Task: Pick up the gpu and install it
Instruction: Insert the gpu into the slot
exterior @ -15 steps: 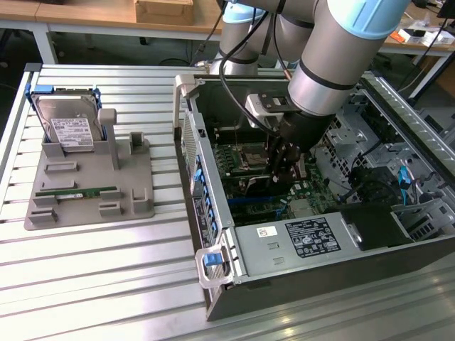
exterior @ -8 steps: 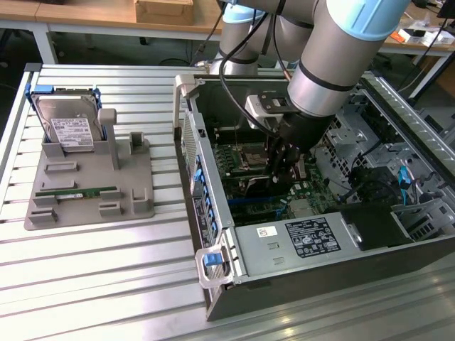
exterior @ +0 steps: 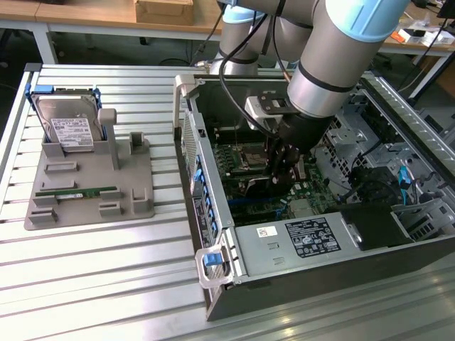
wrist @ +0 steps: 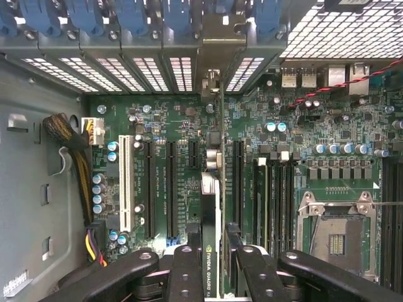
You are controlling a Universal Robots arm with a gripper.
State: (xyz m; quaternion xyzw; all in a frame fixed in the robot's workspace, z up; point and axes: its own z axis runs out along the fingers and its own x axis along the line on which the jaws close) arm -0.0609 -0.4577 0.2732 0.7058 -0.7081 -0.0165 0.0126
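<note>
Black fingers [wrist: 189,270] of your end effector [wrist: 211,267] are clamped on the gpu [wrist: 211,207], held edge-on; its long axis runs parallel to the motherboard's expansion slots [wrist: 170,189], directly over them inside the computer case [exterior: 213,234].

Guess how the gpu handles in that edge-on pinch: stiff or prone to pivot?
Probably stiff: the gpu stays straight edge-on above the motherboard. It could pivot, since the gripper pinches only its thin top edge. Likely fragile: a thin card beside narrow slots.
</note>
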